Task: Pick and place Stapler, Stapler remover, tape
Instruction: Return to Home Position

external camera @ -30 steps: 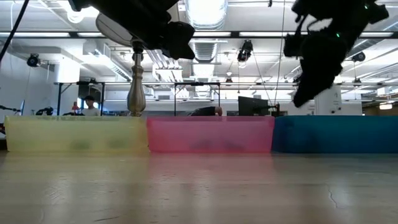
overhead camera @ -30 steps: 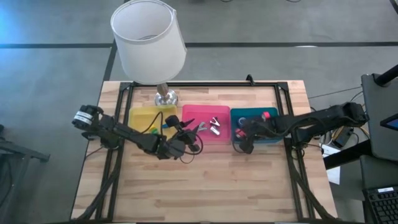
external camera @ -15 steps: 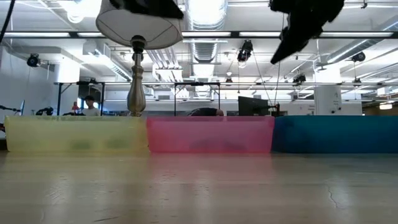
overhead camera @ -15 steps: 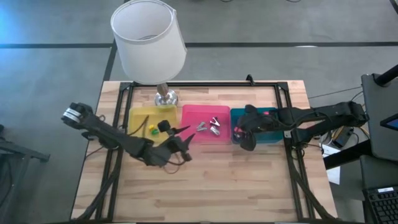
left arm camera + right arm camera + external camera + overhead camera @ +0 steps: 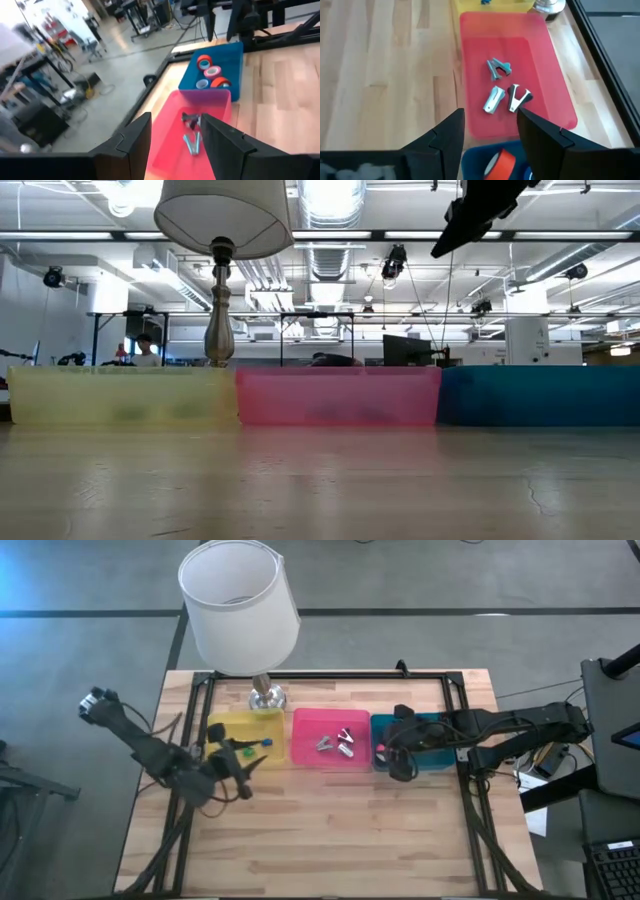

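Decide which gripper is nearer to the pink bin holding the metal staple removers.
Right. The right gripper hangs over the blue bin's end that adjoins the pink bin. The left gripper is by the yellow bin's front edge, farther away.

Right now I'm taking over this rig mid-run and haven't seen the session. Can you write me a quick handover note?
Left gripper: open, empty, raised above the near edge of the yellow bin.
Right gripper: open, empty, raised at the corner of the blue bin nearest the pink bin.
Tape: four rolls (two orange, one pink, one blue), all in the blue bin.
Staple removers: three metal pieces in the pink bin.
The yellow bin holds small coloured items, too small to identify.
Done: sorting looks finished.
Left: bring both arms to home.
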Controlling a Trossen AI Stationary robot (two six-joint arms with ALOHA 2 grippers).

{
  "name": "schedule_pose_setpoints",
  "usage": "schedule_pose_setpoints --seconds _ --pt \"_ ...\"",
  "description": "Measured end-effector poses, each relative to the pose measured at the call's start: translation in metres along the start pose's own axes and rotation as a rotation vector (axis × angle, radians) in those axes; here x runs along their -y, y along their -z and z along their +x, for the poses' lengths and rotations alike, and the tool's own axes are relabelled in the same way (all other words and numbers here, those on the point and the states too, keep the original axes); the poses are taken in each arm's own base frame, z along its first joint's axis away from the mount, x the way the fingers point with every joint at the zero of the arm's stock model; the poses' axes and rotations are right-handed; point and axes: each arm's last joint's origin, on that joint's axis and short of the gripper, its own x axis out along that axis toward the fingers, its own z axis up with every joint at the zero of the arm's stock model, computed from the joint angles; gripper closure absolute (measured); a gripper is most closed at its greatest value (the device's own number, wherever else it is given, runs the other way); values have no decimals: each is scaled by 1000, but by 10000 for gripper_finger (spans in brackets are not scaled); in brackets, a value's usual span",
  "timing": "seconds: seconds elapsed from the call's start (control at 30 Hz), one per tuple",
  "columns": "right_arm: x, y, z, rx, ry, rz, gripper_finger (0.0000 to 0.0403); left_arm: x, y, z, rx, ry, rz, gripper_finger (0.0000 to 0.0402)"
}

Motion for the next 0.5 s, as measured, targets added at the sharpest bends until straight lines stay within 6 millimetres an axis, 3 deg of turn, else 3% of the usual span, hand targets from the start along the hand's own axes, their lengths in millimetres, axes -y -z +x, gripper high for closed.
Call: schedule_pose_setpoints --seconds 0.23,0.5 --pt "2 6 -5 37 -26 -18 227 -31 14 -19 -61 41 -142 227" --pt "-5 20 -28 351 -481 -265 220 -30 44 -17 -37 130 -214 227"
